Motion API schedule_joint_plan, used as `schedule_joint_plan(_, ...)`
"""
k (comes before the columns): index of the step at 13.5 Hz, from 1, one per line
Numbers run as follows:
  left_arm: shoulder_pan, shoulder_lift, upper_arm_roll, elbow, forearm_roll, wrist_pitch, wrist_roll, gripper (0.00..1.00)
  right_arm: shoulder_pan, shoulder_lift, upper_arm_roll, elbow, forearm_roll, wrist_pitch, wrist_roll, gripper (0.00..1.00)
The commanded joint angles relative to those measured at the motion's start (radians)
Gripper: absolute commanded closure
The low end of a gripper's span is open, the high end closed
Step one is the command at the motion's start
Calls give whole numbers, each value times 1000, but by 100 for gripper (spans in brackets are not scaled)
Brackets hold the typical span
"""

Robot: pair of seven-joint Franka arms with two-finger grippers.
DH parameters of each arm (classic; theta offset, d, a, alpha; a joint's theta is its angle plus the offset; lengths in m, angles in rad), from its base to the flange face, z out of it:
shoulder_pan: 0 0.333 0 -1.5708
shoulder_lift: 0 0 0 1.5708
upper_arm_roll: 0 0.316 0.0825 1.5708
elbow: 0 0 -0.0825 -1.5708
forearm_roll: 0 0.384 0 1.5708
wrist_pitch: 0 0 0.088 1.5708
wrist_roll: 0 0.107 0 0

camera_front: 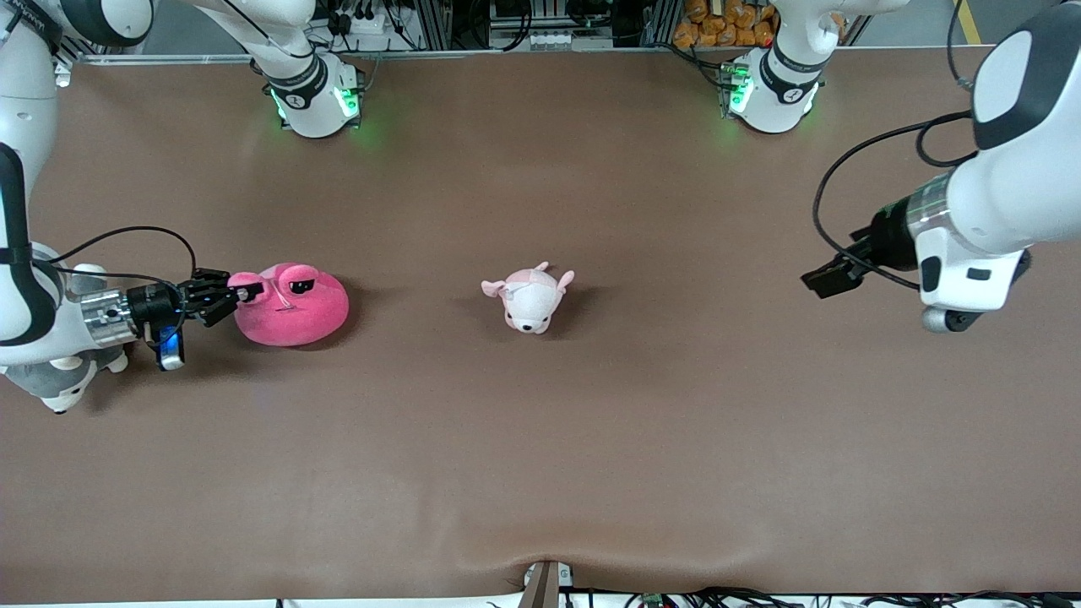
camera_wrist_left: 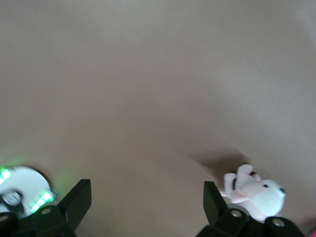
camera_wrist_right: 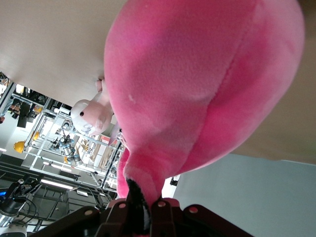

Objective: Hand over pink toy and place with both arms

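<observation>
Right gripper (camera_front: pixel 241 295) pinches pink toy (camera_front: pixel 291 306) at edge, toy on table at right arm's end. Left gripper (camera_front: pixel 826 276) open, moving above table at own end. Lift, handover done; only letting go remains.

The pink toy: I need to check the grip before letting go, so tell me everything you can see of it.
The pink toy is a round, hot-pink plush blob with two bulging, half-lidded dark eyes and a lighter pink patch. It sits on the brown table toward the right arm's end. The right gripper is shut on a pinch of its plush at the edge, as the right wrist view shows. Nothing else touches it. The puppy plush lies apart from it.
</observation>
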Motion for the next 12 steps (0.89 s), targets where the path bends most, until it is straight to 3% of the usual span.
schedule_joint_plan(1,24,-42,-5,-23,42,-28,179,0,-39,15,20,0,1,13,-52,100)
schedule_joint_plan(2,29,-50,-5,-25,42,-31,209,0,-43,18,20,0,1,28,-70,100)
schedule_joint_plan(4,36,-70,-2,-25,51,-49,277,0,-37,18,20,7,-2,36,-84,1)
schedule_joint_plan(8,70,-136,18,-75,80,-31,492,0,-37,8,18,90,-32,31,-84,0)
schedule_joint_plan(12,100,-316,15,-316,83,118,508,0,-22,-14,23,211,-146,19,-84,0)
